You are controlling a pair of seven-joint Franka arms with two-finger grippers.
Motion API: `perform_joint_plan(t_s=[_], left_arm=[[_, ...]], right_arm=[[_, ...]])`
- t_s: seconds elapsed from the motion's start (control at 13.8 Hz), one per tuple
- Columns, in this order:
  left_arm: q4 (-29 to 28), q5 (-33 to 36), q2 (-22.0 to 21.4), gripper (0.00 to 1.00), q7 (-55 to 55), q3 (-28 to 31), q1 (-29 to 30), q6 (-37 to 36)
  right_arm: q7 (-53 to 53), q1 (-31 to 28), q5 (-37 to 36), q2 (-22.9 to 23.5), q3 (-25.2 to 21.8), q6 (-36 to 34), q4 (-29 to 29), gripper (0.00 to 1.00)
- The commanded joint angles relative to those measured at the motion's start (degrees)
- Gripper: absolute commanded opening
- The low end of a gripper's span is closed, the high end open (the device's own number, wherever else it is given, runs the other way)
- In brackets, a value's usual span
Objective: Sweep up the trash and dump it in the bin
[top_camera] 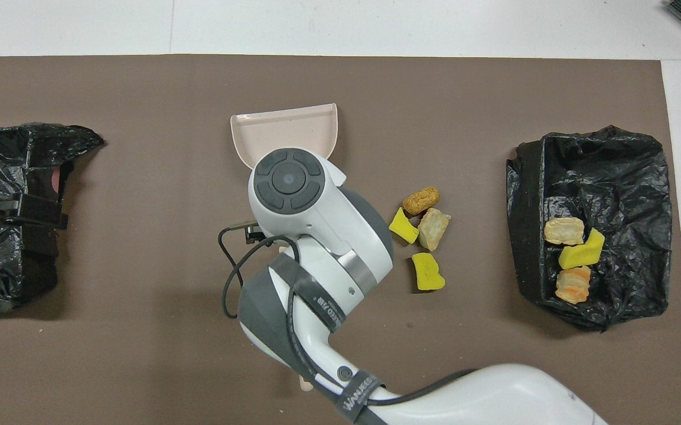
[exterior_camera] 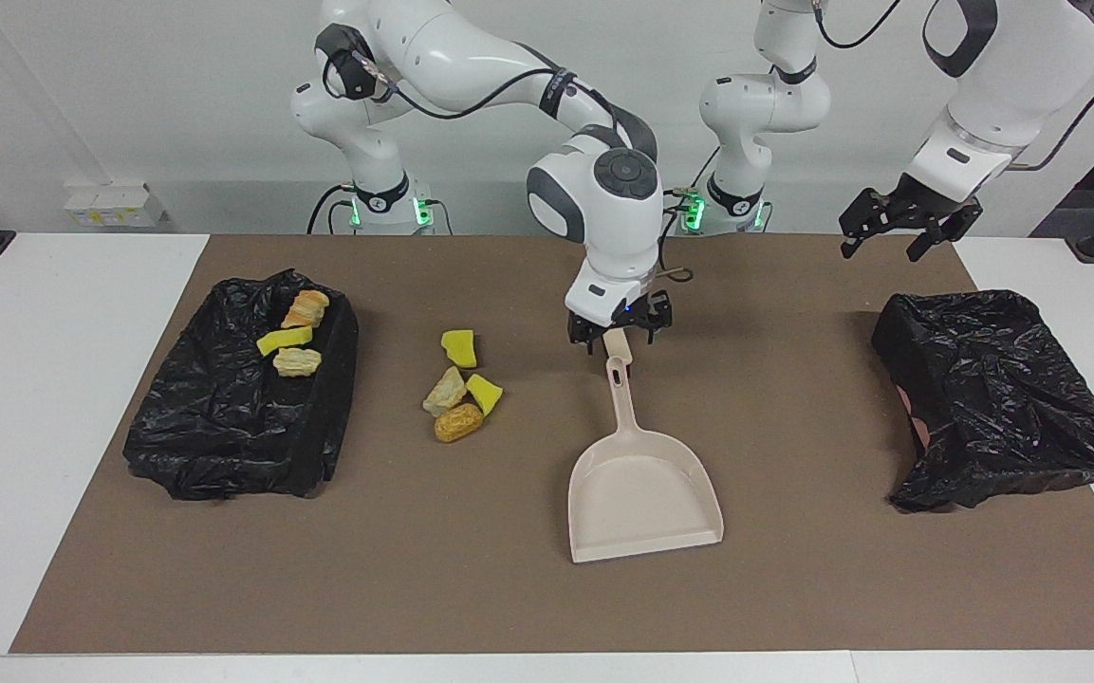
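Trash (exterior_camera: 457,384) lies beside the dustpan (exterior_camera: 642,489); right pincer (exterior_camera: 619,337) apart over its handle, left pincer (exterior_camera: 898,237) apart

The dustpan (top_camera: 284,133) lies flat on the mat (top_camera: 139,295), partly under the right arm (top_camera: 316,248). Four scraps (top_camera: 423,227) lie beside it; three rest on a black bag (top_camera: 612,177).

A dark band (top_camera: 357,395) wrapped round the right arm (top_camera: 316,236) carries white lettering (seen from overhead). It seems to read "WANHEDA", though the letters are small and slanted.
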Motion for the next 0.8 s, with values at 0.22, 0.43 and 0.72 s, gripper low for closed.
perform_joint_plan(t_s=[0.22, 0.43, 0.72], left_arm=[[-1.07, 1.04, 2.74, 1.0, -8.3, 0.3, -6.37, 9.2], [-0.45, 0.6, 6.95, 1.0, -16.29, 0.3, -10.32, 15.61], [1.3, 1.47, 13.45, 1.0, -22.19, 0.3, -15.08, 22.48]], right_arm=[[-0.76, 3.79, 7.76, -18.48, 0.57, 12.23, -32.36, 1.0], [-0.85, 7.82, 10.42, -23.34, 0.57, 20.01, -44.11, 1.0], [-1.37, 8.45, 10.6, -23.08, 0.57, 22.64, -44.91, 1.0]])
